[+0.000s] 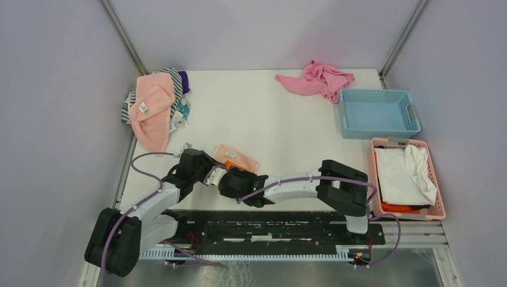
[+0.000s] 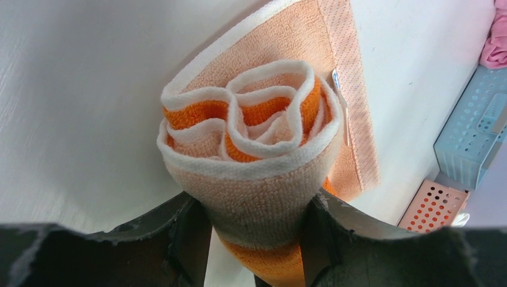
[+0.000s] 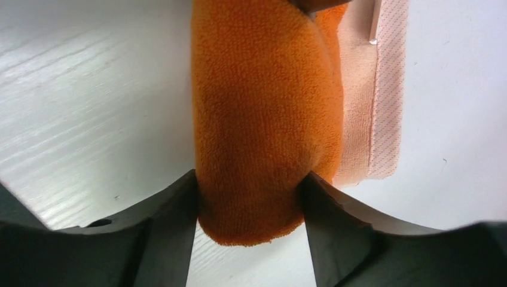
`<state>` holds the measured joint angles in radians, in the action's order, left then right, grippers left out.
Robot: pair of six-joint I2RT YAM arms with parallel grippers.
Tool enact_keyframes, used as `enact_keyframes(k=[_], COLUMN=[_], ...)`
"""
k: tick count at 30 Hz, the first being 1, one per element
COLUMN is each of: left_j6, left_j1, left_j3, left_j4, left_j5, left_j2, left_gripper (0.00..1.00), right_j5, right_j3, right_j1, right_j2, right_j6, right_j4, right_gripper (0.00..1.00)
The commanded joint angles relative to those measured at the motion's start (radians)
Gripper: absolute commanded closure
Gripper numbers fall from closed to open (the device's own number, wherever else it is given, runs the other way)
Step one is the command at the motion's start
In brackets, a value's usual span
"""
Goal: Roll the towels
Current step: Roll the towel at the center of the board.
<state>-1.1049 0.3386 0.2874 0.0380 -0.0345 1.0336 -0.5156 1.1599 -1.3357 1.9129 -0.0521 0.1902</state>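
Squeezing the part-rolled orange towel point(image 2: 257, 119) near, left of centre, my left gripper point(image 2: 257, 224) clamped on its spiral end, right gripper point(image 3: 251, 206) gripping the other, pale pink towel point(image 1: 154, 122) far left, white label point(image 1: 143, 109) unreadable

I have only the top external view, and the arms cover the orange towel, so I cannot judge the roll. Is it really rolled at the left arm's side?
Observer: Yes. The left wrist view shows the end of the orange towel as a spiral of layers, with the left jaws shut on it.
Operator: Does the right arm hold it too?
Observer: Yes, the right jaws squeeze the roll from both sides.
Operator: I see peach cloth past the arms. Is it loose?
Observer: It is the unrolled peach tail, lying flat on the table beside the roll.
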Motion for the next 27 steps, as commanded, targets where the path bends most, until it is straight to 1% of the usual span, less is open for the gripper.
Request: enact_keyframes(k=[1, 3, 4, 6, 9, 14, 17, 19, 21, 24, 27], left_j6=[0.063, 0.082, 0.094, 0.118, 0.141, 0.153, 0.139, 0.13, 0.125, 0.125, 0.112], left_j1=[-0.017, -0.028, -0.033, -0.038, -0.037, -0.015, -0.013, -0.015, -0.019, -0.022, -0.024], left_j3=[-0.015, 0.0, 0.012, 0.042, 0.086, 0.144, 0.14, 0.136, 0.131, 0.12, 0.089], left_j4=[0.086, 0.077, 0.076, 0.074, 0.05, 0.026, 0.045, 0.096, 0.141, 0.197, 0.204], left_j5=[0.046, 0.033, 0.024, 0.006, -0.045, -0.132, -0.14, -0.111, -0.08, -0.057, -0.051], left_j2=[0.058, 0.078, 0.088, 0.112, 0.145, 0.176, 0.107, 0.034, -0.039, -0.116, -0.151], left_gripper=[0.45, 0.44, 0.44, 0.43, 0.41, 0.34, 0.24, 0.18, 0.14, 0.12, 0.12], right_j5=[0.199, 0.259, 0.293, 0.379, 0.519, 0.707, 0.838, 0.922, 0.999, 1.12, 1.217], right_j3=[-0.014, 0.001, 0.011, 0.01, -0.023, -0.065, -0.105, -0.131, -0.141, -0.162, -0.188], right_j1=[0.081, 0.101, 0.108, 0.125, 0.153, 0.203, 0.254, 0.305, 0.346, 0.401, 0.437], right_j2=[0.043, 0.042, 0.04, 0.016, -0.046, -0.118, -0.145, -0.147, -0.126, -0.073, -0.023], right_j6=[0.018, 0.014, 0.019, 0.045, 0.108, 0.246, 0.34, 0.395, 0.441, 0.512, 0.591], right_j4=[0.008, 0.052, 0.077, 0.114, 0.134, 0.161, 0.128, 0.088, 0.061, -0.014, -0.111], right_gripper=[0.38, 0.53, 0.65, 0.82, 0.97, 0.99, 0.99, 0.99, 0.99, 0.99, 0.99])
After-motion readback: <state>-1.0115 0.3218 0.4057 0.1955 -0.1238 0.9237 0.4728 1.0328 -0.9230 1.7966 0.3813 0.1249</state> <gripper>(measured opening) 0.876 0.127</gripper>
